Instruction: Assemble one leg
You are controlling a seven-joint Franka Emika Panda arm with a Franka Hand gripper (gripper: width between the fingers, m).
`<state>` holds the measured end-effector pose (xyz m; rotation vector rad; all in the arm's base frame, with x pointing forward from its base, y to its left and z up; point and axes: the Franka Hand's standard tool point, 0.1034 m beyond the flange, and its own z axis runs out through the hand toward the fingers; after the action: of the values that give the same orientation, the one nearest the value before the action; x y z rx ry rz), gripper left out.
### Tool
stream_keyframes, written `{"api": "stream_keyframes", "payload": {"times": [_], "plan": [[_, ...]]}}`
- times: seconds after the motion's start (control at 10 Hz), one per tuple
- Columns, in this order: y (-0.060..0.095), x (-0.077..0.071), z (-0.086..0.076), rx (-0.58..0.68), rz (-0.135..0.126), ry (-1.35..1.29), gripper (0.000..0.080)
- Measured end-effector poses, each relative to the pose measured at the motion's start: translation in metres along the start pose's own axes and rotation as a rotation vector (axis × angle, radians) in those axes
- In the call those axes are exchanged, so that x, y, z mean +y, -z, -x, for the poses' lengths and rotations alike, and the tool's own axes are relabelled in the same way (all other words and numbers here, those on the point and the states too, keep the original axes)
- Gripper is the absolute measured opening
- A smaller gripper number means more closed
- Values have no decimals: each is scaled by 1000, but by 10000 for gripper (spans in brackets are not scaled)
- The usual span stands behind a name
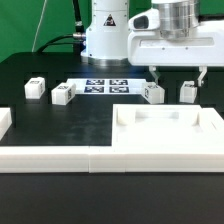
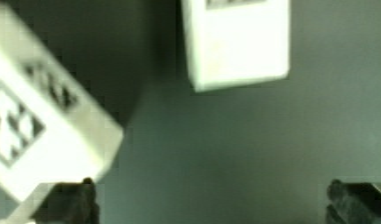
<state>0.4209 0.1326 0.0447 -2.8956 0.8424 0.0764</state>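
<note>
The jaws hang wide open, holding nothing. In the exterior view, one leg (image 1: pixel 188 92) sits at their five o'clock and a second leg (image 1: pixel 153 92) at eight.

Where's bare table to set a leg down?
Free: the black table between the marker board and the white front rail, on the exterior view's left of the tray-like piece. Crowded: one leg and a second leg by the gripper, jaws open.
</note>
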Motion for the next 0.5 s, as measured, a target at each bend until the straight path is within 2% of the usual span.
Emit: {"api": "stream_keyframes", "payload": {"times": [0.2,0.5], "plan": [[-1,4,10,7,-1,52,649],[-2,6,9,-11,5,61,649]]}}
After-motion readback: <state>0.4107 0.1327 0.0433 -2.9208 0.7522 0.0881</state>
